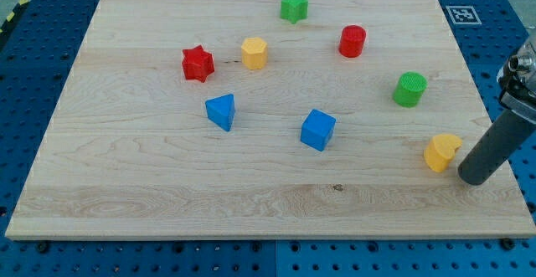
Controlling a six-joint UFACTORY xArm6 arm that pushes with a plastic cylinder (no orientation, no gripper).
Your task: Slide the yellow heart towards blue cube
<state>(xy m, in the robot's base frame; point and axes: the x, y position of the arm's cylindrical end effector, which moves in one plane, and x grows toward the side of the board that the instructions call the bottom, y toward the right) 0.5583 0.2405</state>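
Near the view's right edge, my tip (pixel 477 177), a bare fingerless rod grasping nothing, is sitting just right of the yellow heart (pixel 441 151), lining up, by my reading, a leftward push toward the blue cube (pixel 318 130).

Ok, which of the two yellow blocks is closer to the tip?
The yellow heart, just left of my tip. The other yellow block sits far off toward the view's upper left.

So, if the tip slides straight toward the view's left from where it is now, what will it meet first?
Most likely the yellow heart: my tip sits just to its right, slightly lower in the view, apparently with a small gap. Further left but higher in the view lies the blue cube. Depth is uncertain, so the contact may be off-centre.
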